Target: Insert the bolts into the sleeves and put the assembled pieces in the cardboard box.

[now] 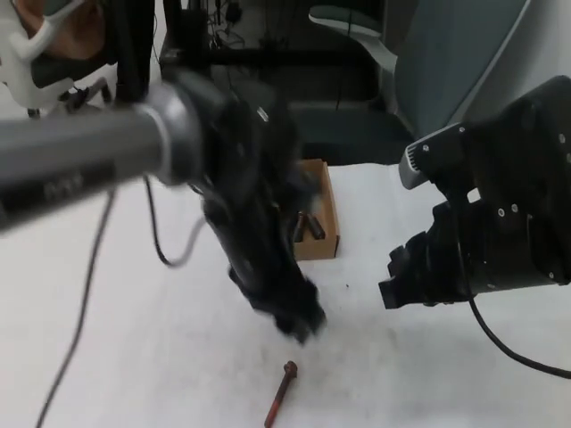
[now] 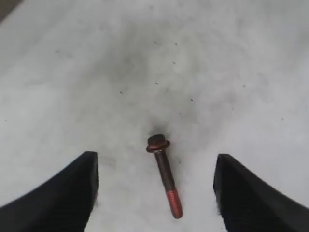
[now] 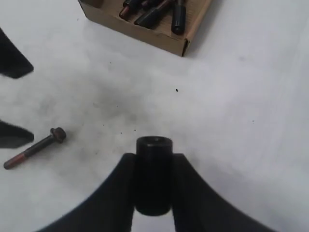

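A rusty red bolt [image 2: 164,175] lies flat on the white bench, also near the front edge as the bolt [image 1: 279,392]. My left gripper [image 2: 155,162] hangs open just above it, one dark finger on each side, apart from it. In the high view the left gripper [image 1: 299,319] is directly behind the bolt. My right gripper [image 3: 153,162] is shut on a black sleeve [image 3: 153,193], held above the bench to the right of the bolt [image 3: 34,147]. The cardboard box [image 3: 159,41] holds several assembled pieces. It stands behind both grippers as the box [image 1: 323,234].
The right arm's bulky black body [image 1: 500,223] fills the right side of the bench. A black cable [image 1: 85,294] trails across the left side. Chairs and dark table legs stand beyond the bench's far edge.
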